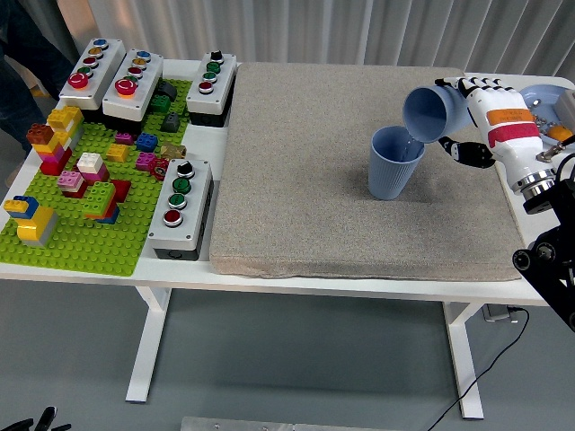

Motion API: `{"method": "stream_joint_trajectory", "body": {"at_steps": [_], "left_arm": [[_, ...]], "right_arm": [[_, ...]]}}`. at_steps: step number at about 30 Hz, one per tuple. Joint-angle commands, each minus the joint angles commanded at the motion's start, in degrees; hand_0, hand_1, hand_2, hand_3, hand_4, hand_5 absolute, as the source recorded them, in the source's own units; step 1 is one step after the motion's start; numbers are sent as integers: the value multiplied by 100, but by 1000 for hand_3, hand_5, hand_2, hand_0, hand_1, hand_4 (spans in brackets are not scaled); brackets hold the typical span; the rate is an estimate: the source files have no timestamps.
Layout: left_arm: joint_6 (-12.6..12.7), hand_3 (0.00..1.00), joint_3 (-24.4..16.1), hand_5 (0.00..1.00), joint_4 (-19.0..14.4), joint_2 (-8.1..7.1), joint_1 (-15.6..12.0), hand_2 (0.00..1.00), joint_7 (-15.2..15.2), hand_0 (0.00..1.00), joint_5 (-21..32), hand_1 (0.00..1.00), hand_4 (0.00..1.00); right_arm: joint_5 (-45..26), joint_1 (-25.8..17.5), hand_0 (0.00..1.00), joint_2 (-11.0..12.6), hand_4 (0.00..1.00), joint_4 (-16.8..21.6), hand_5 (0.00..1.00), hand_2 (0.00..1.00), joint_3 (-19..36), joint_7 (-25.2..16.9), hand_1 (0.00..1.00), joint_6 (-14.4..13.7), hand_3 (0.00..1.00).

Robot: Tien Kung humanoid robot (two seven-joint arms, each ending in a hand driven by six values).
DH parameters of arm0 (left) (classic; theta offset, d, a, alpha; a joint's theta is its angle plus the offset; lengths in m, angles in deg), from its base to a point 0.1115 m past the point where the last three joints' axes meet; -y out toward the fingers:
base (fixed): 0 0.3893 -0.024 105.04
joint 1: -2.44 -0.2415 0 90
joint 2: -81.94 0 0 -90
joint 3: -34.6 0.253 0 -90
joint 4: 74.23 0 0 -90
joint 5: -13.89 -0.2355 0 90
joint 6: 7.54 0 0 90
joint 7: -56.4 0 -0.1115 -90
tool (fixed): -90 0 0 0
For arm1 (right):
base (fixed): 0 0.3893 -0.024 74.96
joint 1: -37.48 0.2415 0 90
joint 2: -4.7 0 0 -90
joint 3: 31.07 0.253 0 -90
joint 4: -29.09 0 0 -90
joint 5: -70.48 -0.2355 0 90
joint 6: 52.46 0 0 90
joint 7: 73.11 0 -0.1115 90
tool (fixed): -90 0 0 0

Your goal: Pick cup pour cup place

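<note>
A blue cup (394, 162) stands upright on the grey mat (359, 171), right of its middle. My right hand (467, 112) comes in from the right edge and is shut on a second blue cup (433, 110). That cup is tipped on its side, mouth turned left and down, its rim just above the standing cup's right rim. The hand's white back faces up and black fingers wrap the cup's far and near sides. My left hand's black fingertips just show at the bottom left corner.
A green brick baseplate (81, 235) with several coloured bricks lies at the left. Grey button boxes (180, 208) stand around it. A blue bowl (544, 97) sits at the far right edge. A person's dark clothing (22, 54) shows at the top left corner.
</note>
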Motion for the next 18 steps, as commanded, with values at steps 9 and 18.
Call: {"method": "stream_joint_trajectory", "body": {"at_steps": [9,18], "left_arm": [[0,655,-8,978,0,3,16,730,-1,720,-7,652,489],[1,654,-11,977,0,3,25,730,0,720,-9,650,489]], "right_arm": [[51,103,834,69,551,-18,2,490,-118,48,605,-47,556],[163,157,837,95,550,-8,2,491,-152,158,606,51,555]]}}
